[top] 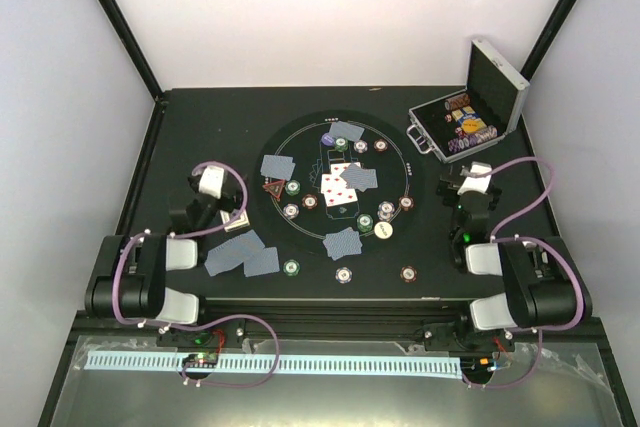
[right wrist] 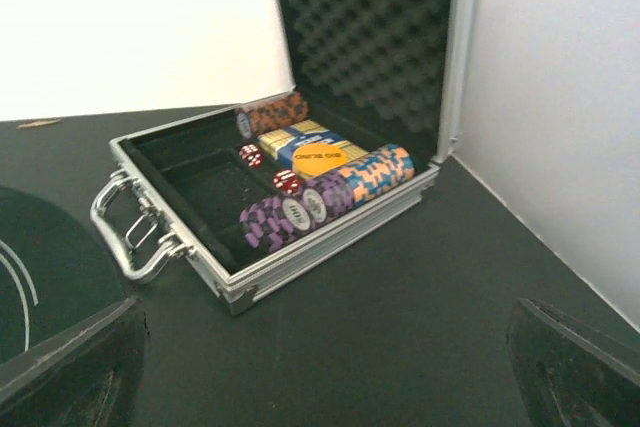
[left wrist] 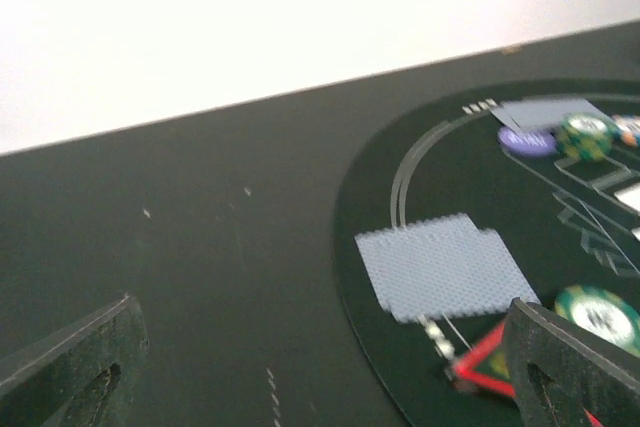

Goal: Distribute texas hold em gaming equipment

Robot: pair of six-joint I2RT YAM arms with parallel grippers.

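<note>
Ahead of the left gripper (left wrist: 320, 362), spread wide and empty, flat blue-grey cards (left wrist: 440, 265) and round striped chips (left wrist: 600, 312) lie on the round black mat (left wrist: 450, 172); the right gripper (right wrist: 320, 362), also gaping empty, faces a foam-lined silver metal case (right wrist: 370, 27).

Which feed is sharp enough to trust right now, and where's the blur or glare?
Left wrist view: soft throughout, likely motion blur; the face-down card and far green chip lack crisp edges, wall blown out white. Right wrist view: sharper, the silver case and its chip rows read clearly, wall at upper left overexposed. Top view: evenly lit, no glare on the mat, but the chips look tiny.
</note>
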